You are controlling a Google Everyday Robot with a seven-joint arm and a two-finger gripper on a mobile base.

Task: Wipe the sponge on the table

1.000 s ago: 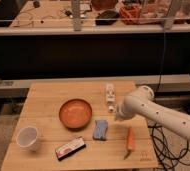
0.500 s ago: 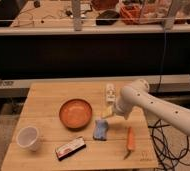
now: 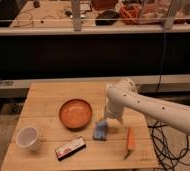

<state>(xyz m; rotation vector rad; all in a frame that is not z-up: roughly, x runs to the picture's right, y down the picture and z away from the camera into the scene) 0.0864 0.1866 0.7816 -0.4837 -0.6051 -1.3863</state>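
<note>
The small blue sponge lies on the light wooden table, just right of the orange bowl. My white arm reaches in from the right, and its gripper hangs down over the sponge's far end, well above it. The gripper's open fingertips show below the arm's end, and they do not touch the sponge.
An orange carrot lies right of the sponge. A dark red-and-white box sits near the front edge and a white cup at front left. A cluttered workbench runs along the back. Cables trail on the floor at right.
The arm has swung left, bringing the gripper from right of the sponge to over its far end. The sponge and the other objects have not moved.
</note>
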